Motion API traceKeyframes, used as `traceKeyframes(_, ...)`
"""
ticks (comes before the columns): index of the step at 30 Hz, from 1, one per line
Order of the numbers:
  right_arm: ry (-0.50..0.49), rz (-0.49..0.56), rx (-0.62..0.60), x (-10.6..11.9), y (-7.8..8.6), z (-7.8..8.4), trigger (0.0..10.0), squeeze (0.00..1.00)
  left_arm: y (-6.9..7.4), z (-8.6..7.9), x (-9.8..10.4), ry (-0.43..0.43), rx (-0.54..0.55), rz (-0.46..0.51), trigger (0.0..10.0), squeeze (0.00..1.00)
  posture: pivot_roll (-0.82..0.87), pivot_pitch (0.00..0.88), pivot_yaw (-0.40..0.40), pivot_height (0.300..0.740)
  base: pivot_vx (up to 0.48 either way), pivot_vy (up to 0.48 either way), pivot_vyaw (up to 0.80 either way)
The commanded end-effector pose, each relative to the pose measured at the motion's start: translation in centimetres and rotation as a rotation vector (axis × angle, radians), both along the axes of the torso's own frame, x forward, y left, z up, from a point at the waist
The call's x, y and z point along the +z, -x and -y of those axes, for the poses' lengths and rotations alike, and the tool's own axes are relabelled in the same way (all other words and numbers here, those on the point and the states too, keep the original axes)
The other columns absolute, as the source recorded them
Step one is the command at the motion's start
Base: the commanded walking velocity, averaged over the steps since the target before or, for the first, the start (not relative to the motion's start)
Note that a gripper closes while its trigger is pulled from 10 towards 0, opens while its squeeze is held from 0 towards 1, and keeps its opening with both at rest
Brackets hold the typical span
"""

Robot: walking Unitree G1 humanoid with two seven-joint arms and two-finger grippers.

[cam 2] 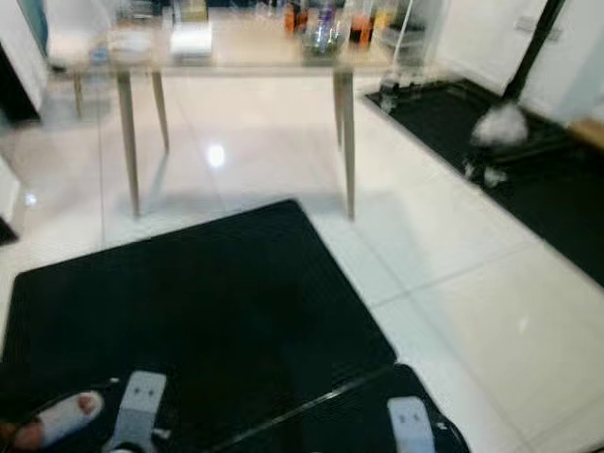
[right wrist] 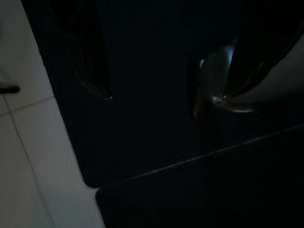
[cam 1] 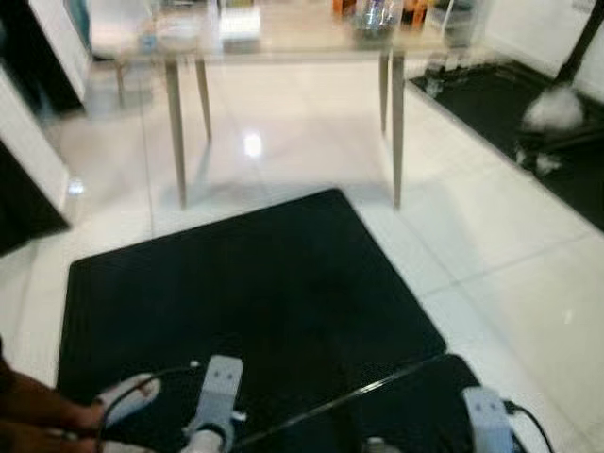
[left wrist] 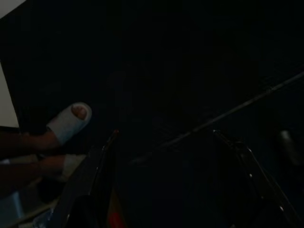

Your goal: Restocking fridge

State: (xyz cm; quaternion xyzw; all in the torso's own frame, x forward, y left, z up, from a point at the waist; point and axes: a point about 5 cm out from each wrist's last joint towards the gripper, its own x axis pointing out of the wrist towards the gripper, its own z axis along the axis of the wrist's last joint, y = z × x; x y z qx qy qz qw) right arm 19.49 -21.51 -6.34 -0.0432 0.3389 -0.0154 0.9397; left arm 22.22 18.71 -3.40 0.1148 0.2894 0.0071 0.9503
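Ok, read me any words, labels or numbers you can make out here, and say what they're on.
None can be read.
Bottles on the table: labels too blurred.
White box on the table: too blurred to tell any print.
Black mat: no text.

Home dining area – table (cam 1: 283, 42) w/ bottles (cam 2: 326, 24), tile floor (cam 1: 491, 245), mat (cam 1: 245, 302).

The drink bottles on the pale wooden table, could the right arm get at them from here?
Probably not. The drink bottles sit on the far pale wooden table, across the black floor mat; the right arm hangs low.
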Motion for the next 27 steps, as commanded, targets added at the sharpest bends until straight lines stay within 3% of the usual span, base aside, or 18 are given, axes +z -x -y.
traceKeyframes(1, -0.005, -0.006, -0.012, -0.12, 0.22, 0.06, 10.0, 0.03, 0.96, -0.25, -0.70, -0.001, 0.012, -0.037, 10.0, 0.00, -0.12, 0.156, 0.007, 0.717, 0.435, 0.000, 0.00)
traceKeyframes(19, -0.025, -0.002, -0.031, -0.08, 0.19, 0.17, 10.0, 0.02, 1.00, -0.12, -0.72, 0.003, 0.017, -0.035, 10.0, 0.00, -0.11, 0.156, 0.003, 0.717, 0.437, 0.000, 0.00)
traceKeyframes(27, -0.023, -0.011, -0.037, -0.10, 0.18, 0.31, 10.0, 0.03, 1.06, -0.06, -0.78, 0.005, 0.019, -0.036, 10.0, 0.00, -0.11, 0.156, 0.000, 0.717, 0.443, 0.000, -0.79)
